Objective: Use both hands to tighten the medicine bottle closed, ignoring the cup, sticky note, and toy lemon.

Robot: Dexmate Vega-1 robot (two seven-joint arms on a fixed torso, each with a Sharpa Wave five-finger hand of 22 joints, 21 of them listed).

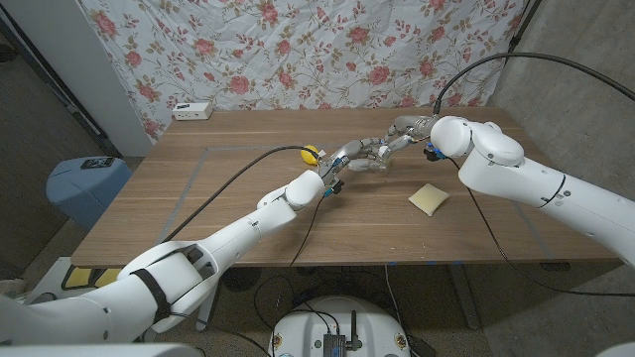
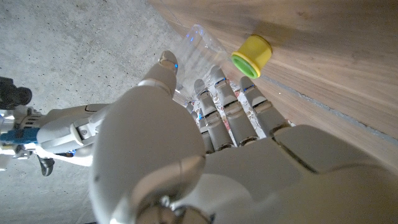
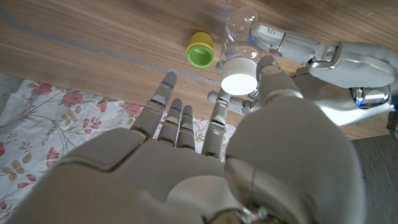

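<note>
The medicine bottle point(image 2: 188, 102) is held above the table's middle, and my left hand point(image 1: 332, 177) grips it with fingers curled round its printed label. In the left wrist view the bottle shows beyond that hand's thumb and fingertips. Its white cap point(image 3: 239, 79) faces the right wrist camera. My right hand point(image 1: 392, 139) reaches in from the right. Its thumb and one finger are near the cap's two sides while the other fingers point(image 3: 168, 106) are spread. The left hand point(image 3: 292, 43) shows beyond the cap.
The yellow cup point(image 1: 311, 154) sits to the left of the two hands. A pale sticky note point(image 1: 429, 198) lies front right of the hands. A white box point(image 1: 192, 111) stands at the table's back left.
</note>
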